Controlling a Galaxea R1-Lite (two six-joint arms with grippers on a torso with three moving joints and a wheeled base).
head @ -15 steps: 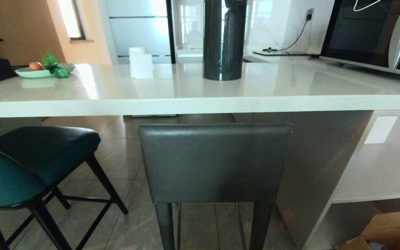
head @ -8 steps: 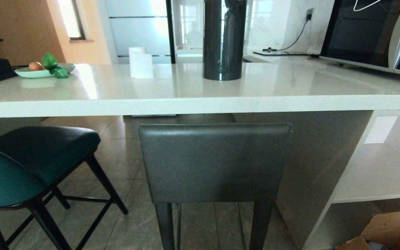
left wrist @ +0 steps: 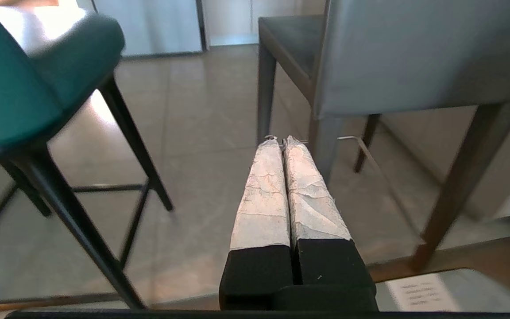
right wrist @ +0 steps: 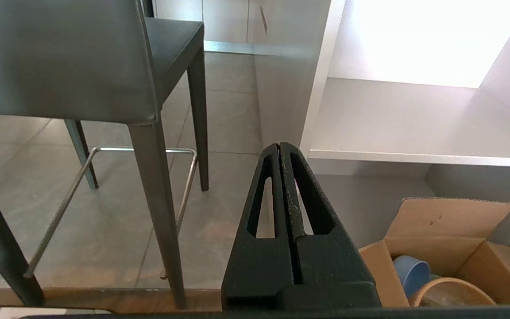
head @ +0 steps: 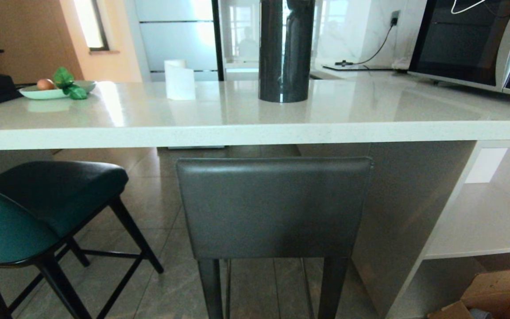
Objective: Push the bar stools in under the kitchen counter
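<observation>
Grey stool [head: 274, 208] tucked at tabletop [head: 255, 133] edge. Teal stool [head: 2, 230] out, turned sideways. Left hand [left wrist: 280, 141], right hand [right wrist: 279, 145] closed, empty, low. Push teal stool straight, slow, from back.

The teal stool [head: 20, 212] is cut off at the head view's left edge, its back only partly seen. The grey stool's [head: 274, 207] seat hides behind its backrest, feet below the frame. The microwave [head: 476, 42] runs off the right
</observation>
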